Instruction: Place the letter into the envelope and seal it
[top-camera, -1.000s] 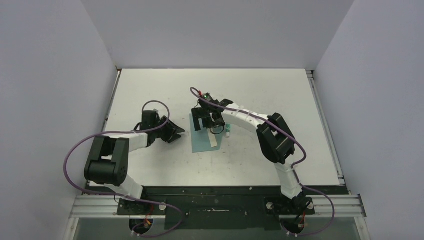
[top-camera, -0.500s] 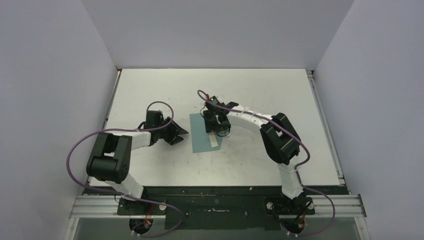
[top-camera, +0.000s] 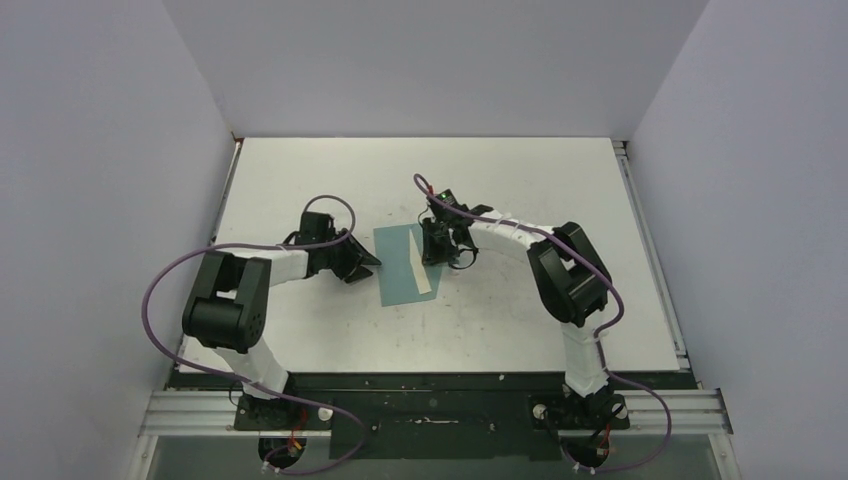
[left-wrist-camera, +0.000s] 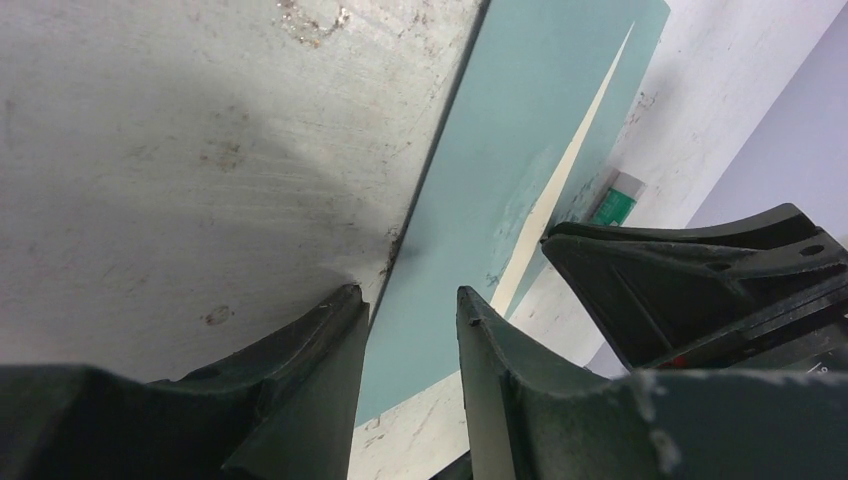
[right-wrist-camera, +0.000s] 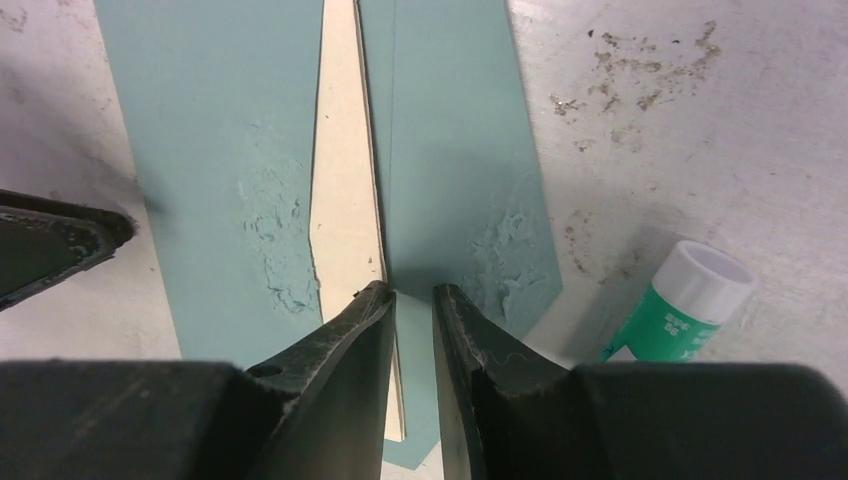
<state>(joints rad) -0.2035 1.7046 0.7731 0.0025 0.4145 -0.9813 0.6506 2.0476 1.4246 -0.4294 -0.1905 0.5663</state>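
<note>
We see the teal envelope (top-camera: 396, 268) lying flat on the white tabletop (top-camera: 520, 180), with both arms reaching in to it from either side. The letter (right-wrist-camera: 342, 200) is tucked into the envelope, and only a narrow cream wedge of it shows between the envelope's wide left panel and the teal flap folded over on its right. The left fingers (left-wrist-camera: 472, 312) sit low at the envelope's left edge, standing apart with nothing between them, so the teal paper and the scuffed tabletop show through the gap. The right fingers (right-wrist-camera: 446, 306) come down on the envelope's right part, right where the flap's edge meets the cream wedge. They are drawn close with only a slim gap, and we cannot tell whether they pinch the flap's edge or merely press beside it. Rough, scraped-looking patches mark the teal paper on both sides of the cream wedge. A small glue stick (right-wrist-camera: 682, 298) lies on its side just beside the envelope's right edge, with a white cap and a green label. The white writing on that label is too small for us to read
</note>
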